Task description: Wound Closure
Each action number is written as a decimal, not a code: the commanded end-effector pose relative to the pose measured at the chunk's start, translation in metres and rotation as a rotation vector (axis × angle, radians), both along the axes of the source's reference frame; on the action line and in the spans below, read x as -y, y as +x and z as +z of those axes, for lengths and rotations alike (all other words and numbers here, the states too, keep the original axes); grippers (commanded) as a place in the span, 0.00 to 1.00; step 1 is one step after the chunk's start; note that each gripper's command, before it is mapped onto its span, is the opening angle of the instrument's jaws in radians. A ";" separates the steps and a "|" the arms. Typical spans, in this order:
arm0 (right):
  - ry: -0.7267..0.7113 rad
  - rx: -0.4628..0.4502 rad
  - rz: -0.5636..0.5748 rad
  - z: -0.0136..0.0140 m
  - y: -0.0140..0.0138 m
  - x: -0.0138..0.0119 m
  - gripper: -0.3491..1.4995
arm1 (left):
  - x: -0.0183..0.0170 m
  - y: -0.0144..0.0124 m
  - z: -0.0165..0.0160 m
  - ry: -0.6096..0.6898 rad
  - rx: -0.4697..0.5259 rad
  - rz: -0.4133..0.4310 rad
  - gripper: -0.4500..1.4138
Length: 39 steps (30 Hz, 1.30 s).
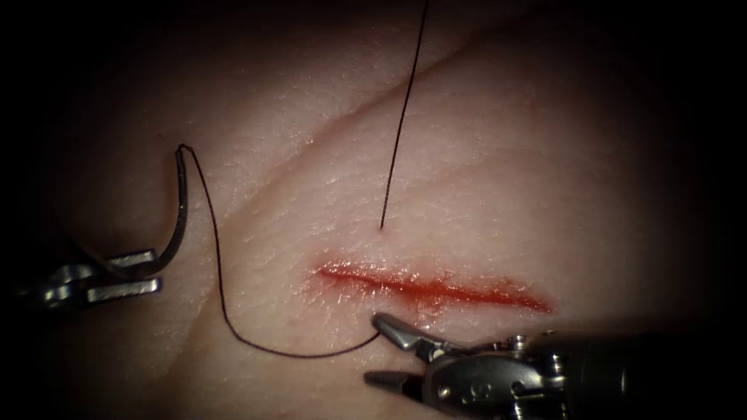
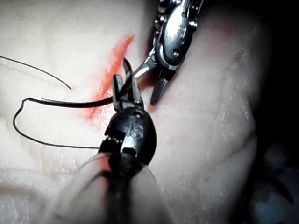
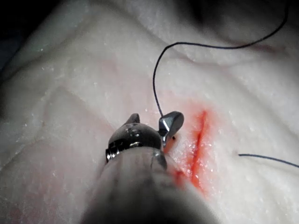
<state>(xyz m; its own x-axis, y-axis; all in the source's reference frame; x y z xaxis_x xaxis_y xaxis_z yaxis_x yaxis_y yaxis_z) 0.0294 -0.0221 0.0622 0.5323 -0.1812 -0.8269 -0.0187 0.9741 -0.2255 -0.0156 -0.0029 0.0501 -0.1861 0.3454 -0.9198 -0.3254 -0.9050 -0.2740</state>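
endoscope view: the left arm's steel hand (image 1: 124, 272) is clenched on the curved steel needle (image 1: 180, 204) near its lower end, well left of the red cut (image 1: 436, 288) and clear of the pale pork tissue (image 1: 545, 171). the right arm's steel hand (image 1: 381, 350) sits spread, grasping nothing, its upper jaw touching the dark thin thread (image 1: 233, 327). one risk, i judge: that jaw could snag the thread and tug the stitch.
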 end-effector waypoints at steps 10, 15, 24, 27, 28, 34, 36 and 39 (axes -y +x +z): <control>-0.010 0.033 -0.056 0.0013 0.0000 0.0002 0.00 | 0.0006 -0.0007 0.0003 -0.001 0.010 0.006 0.00; -0.008 0.043 -0.074 0.0012 -0.0015 0.0005 0.00 | 0.0005 -0.0006 0.0004 -0.001 0.011 0.007 0.00; -0.013 0.054 -0.063 -0.0036 -0.0023 0.0049 0.00 | 0.0004 -0.0008 0.0010 -0.002 0.011 0.006 0.00; -0.019 0.055 -0.067 -0.0065 -0.0020 0.0069 0.00 | 0.0007 -0.0009 0.0010 -0.004 0.010 0.005 0.00; -0.014 0.054 -0.065 -0.0073 -0.0019 0.0075 0.00 | 0.0008 -0.0009 0.0010 -0.005 0.009 0.005 0.00; 0.023 0.041 -0.055 -0.0116 -0.0007 0.0120 0.00 | 0.0017 -0.0013 0.0008 -0.013 0.013 0.007 0.00; 0.040 0.028 -0.062 -0.0127 0.0000 0.0134 0.00 | 0.0018 -0.0015 0.0008 -0.014 0.015 0.008 0.00; 0.038 0.019 -0.070 -0.0140 0.0009 0.0145 0.00 | 0.0020 -0.0017 0.0007 -0.016 0.017 0.008 0.00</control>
